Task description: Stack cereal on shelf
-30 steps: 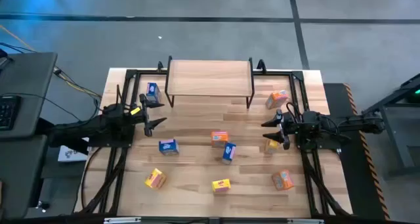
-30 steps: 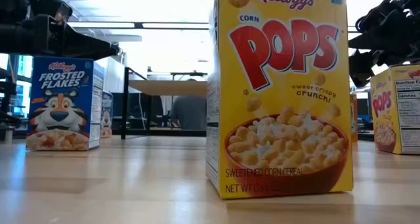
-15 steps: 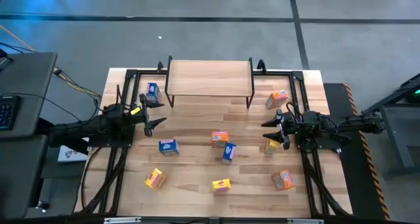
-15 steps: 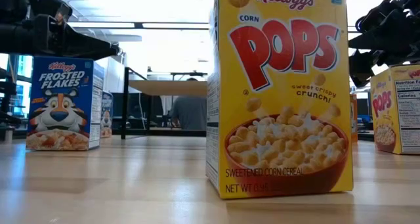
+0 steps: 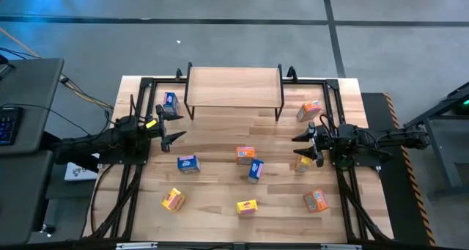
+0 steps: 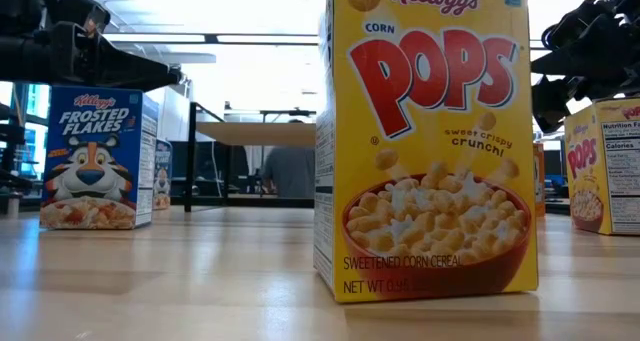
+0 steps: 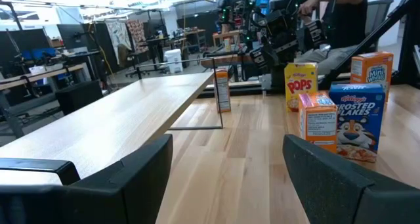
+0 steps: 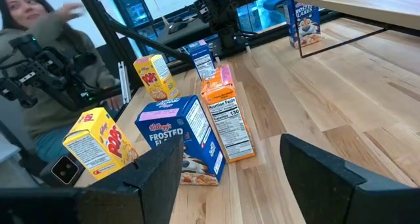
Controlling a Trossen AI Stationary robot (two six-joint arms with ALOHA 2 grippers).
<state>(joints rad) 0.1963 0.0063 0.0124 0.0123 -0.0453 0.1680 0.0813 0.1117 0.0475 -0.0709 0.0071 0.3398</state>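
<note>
The shelf (image 5: pixel 234 86) stands on thin black legs at the table's far edge, its light wood top bare. Nine small cereal boxes stand scattered on the table: blue (image 5: pixel 170 101), (image 5: pixel 187 163), (image 5: pixel 255 169); orange (image 5: pixel 245 155), (image 5: pixel 309 111), (image 5: pixel 316 200); yellow (image 5: pixel 173 199), (image 5: pixel 247 207), (image 5: pixel 303 162). My left gripper (image 5: pixel 176 125) hovers open at the table's left side, between two blue boxes and touching neither. My right gripper (image 5: pixel 306 147) hovers open at the right side, just above the yellow box. The wrist views show open fingers, left gripper (image 7: pixel 226 178) and right gripper (image 8: pixel 230 178), with nothing between them.
Black frame rails run along the table's left (image 5: pixel 135 133) and right (image 5: pixel 341 133) sides. In the low view a yellow Corn Pops box (image 6: pixel 430 141) stands close to the near edge. A person (image 8: pixel 46 60) sits beyond the table's near edge; bare wood lies in front of the shelf.
</note>
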